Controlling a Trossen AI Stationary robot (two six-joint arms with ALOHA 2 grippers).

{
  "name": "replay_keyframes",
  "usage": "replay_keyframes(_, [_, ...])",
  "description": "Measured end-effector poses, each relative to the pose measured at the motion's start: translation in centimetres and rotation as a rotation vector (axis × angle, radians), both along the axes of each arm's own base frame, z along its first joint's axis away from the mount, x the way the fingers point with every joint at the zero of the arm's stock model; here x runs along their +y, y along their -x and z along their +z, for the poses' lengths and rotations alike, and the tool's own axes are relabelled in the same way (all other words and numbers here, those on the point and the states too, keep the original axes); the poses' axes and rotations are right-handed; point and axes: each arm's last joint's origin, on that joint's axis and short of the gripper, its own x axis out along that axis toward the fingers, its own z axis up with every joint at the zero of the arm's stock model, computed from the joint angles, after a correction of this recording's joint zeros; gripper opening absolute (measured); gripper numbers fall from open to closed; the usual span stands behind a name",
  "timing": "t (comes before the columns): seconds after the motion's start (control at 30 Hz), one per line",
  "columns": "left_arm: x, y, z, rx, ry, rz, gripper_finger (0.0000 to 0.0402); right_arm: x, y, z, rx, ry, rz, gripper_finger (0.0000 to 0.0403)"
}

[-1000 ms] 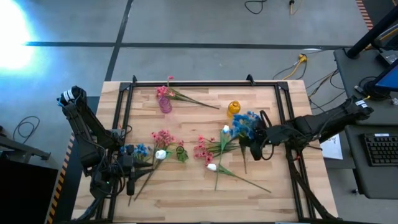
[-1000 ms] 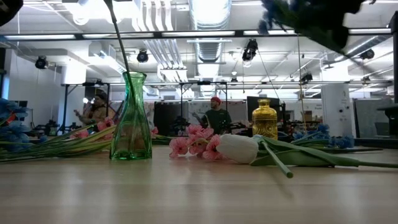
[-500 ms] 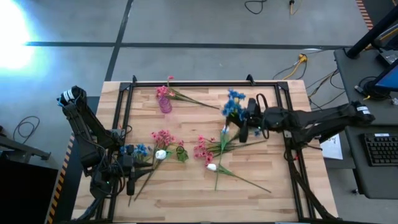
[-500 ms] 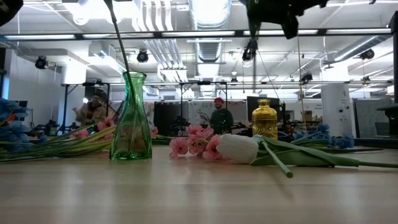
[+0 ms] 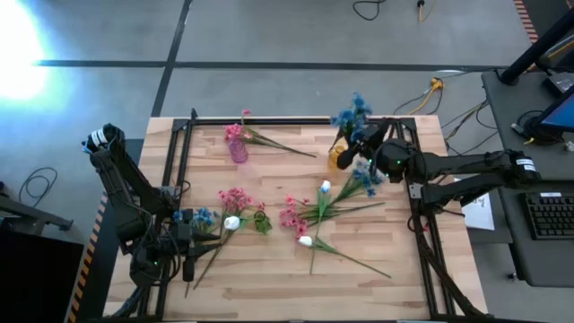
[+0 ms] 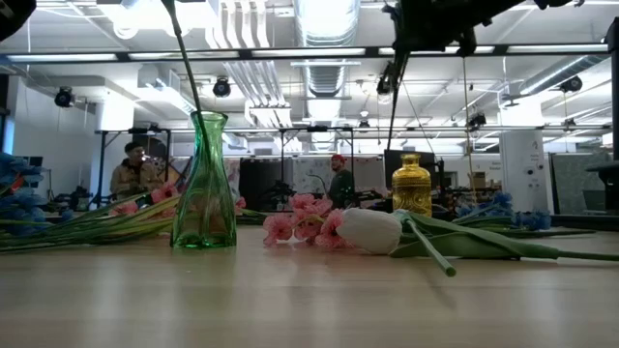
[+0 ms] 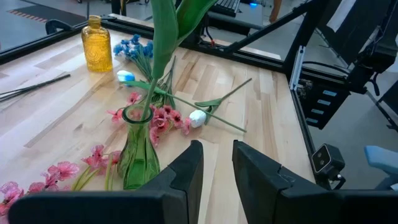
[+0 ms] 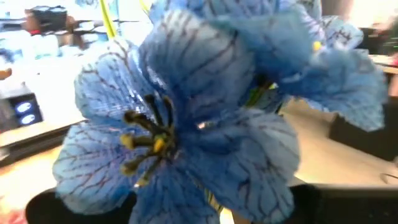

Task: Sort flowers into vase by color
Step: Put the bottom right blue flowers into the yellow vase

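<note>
Lowering the blue sprig [image 5: 352,111], gripped in the right hand [image 5: 366,144], stem-first into the amber vase [image 5: 336,158] near the desk's far edge needs slow alignment.

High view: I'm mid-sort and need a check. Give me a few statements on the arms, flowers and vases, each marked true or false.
1. The right gripper holds a blue sprig above the yellow vase. True.
2. The green vase lies on its side. False: it stands upright with a green stem in it.
3. The left gripper holds a pink sprig. False: its fingers are apart with nothing between them.
4. Pink flowers lie on the table. True.
5. The pink vase stands at the near edge of the table. False: it stands near the far edge.
</note>
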Motion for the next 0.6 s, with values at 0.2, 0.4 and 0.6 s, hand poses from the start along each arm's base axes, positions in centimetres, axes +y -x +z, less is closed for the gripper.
replay_keyframes(0.2, [0.0, 0.0, 0.0, 0.0, 0.0, 0.0, 0.0074, -0.7, 0.5, 0.2, -0.01, 0.002, -0.07, 0.0038])
replay_keyframes(0.4, [0.0, 0.0, 0.0, 0.0, 0.0, 0.0, 0.0074, -0.8, 0.6, 0.2, 0.002, 0.007, -0.078, 0.0038])
replay_keyframes(0.6, [0.0, 0.0, 0.0, 0.001, -0.002, 0.0, 0.0074, -0.8, 1.3, 0.5, 0.019, 0.018, -0.121, 0.0038])
